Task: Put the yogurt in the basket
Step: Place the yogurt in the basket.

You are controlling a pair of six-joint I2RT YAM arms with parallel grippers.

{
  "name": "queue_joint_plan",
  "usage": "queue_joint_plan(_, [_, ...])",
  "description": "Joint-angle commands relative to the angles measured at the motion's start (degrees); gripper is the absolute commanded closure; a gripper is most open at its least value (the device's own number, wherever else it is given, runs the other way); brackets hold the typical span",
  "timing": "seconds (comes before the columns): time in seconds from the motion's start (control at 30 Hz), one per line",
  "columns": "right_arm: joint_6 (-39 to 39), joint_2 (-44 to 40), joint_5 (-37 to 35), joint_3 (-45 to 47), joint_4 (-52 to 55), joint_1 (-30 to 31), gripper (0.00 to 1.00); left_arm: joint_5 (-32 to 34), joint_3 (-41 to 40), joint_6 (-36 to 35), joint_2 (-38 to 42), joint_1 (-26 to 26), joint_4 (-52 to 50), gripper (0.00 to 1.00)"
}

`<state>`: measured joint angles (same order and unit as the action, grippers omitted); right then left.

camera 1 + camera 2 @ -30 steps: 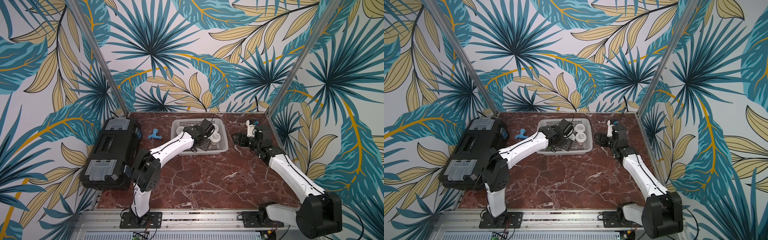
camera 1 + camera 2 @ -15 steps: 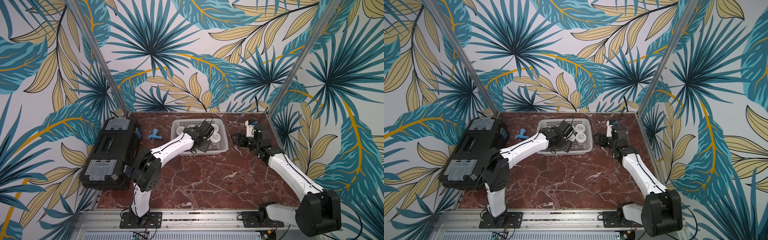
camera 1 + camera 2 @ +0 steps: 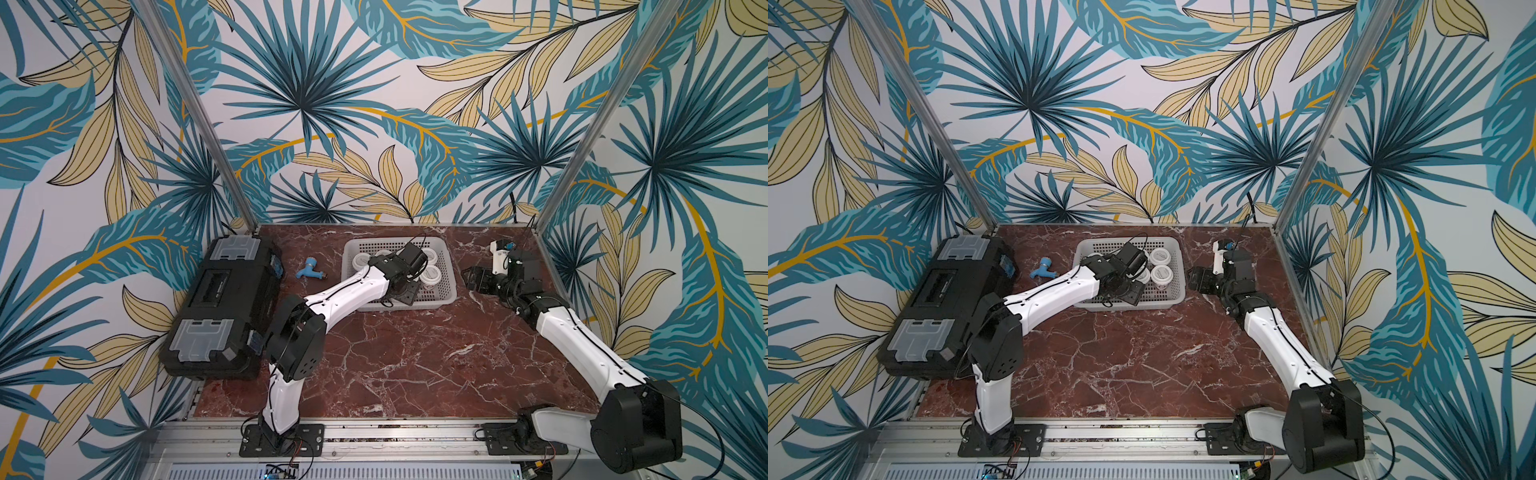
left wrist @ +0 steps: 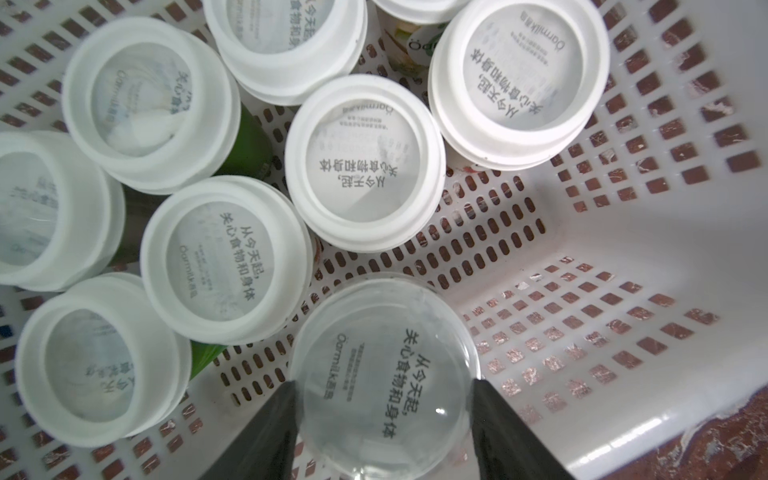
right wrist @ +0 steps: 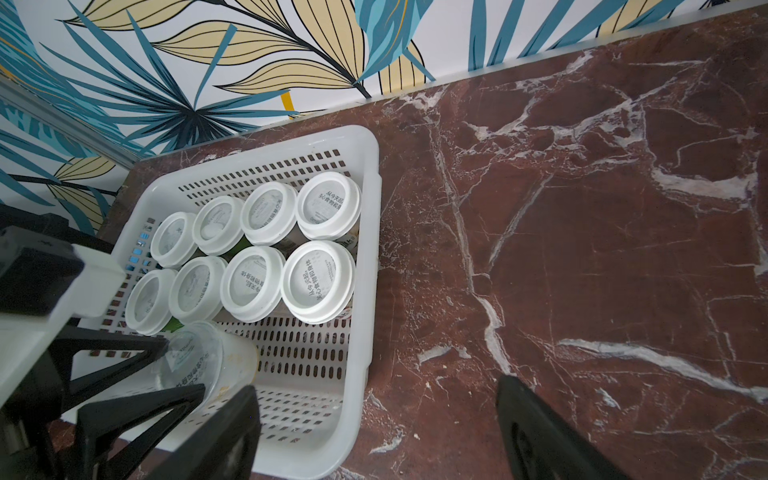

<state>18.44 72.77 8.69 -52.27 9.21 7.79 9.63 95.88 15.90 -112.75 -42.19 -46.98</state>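
Observation:
The pale perforated basket (image 3: 451,270) (image 3: 1179,266) stands at the back middle of the marble table. Several yogurt cups with white lids (image 5: 318,280) (image 4: 363,162) stand upright in two rows inside it. My left gripper (image 4: 383,384) (image 3: 405,291) reaches down into the basket's near part. It is shut on one more yogurt cup (image 4: 384,374) (image 5: 199,361), a clear-lidded one, with a black finger on either side of the lid. My right gripper (image 5: 376,388) (image 3: 471,278) is open and holds nothing. It hovers over the table just right of the basket's rim (image 5: 372,249).
A large black toolbox (image 3: 224,299) lies along the table's left edge. A small blue fitting (image 3: 309,270) lies between it and the basket. Walls with a leaf pattern and two metal posts close in the back and sides. Bare marble (image 3: 415,353) stretches in front.
My left gripper with its cup has stayed in nearly the same place. The right arm has barely shifted.

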Motion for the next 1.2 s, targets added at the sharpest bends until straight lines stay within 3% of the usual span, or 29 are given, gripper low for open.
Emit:
queue_joint_plan(0.0, [-0.60, 0.35, 0.63, 0.05, -0.98, -0.23, 0.09, -0.85, 0.97, -0.38, -0.72, 0.20, -0.63, 0.34])
queue_joint_plan(1.17, [-0.69, 0.62, 0.98, 0.06, -0.95, -0.23, 0.09, -0.60, -1.69, -0.12, -3.89, 0.93, 2.11, 0.33])
